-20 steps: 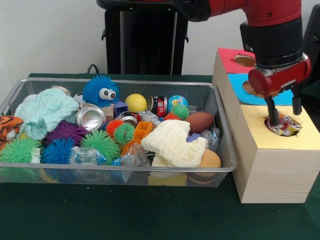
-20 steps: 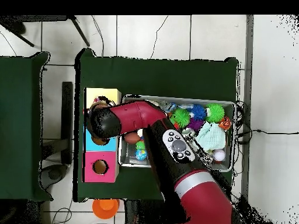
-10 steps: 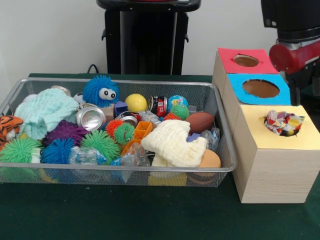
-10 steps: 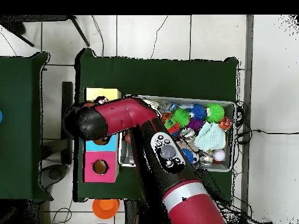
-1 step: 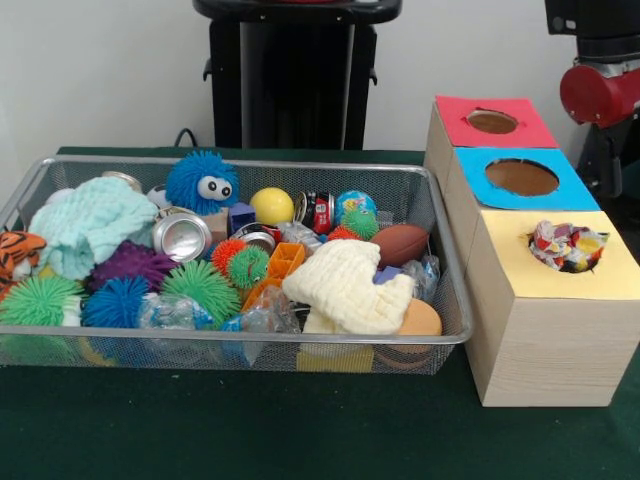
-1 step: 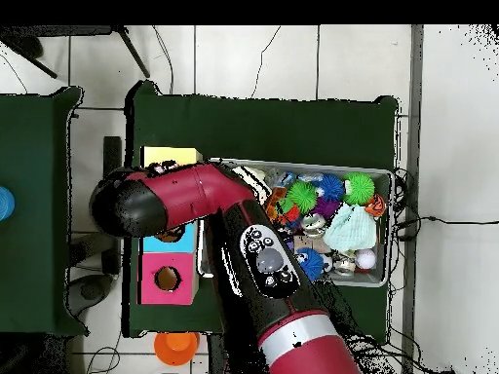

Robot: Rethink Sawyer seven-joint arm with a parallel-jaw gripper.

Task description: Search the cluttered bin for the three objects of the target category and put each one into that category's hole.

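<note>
Filling yellow hole (image 5: 566,247): crumpled wrapper (image 5: 564,244)

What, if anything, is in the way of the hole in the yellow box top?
A crumpled multicoloured wad sits in the opening of the yellow-topped box, filling most of it and reaching its rim. Nothing else visible covers that hole.

A wrapper (image 5: 566,246) sits in the box (image 5: 545,330) beside the bin (image 5: 440,300).
</note>
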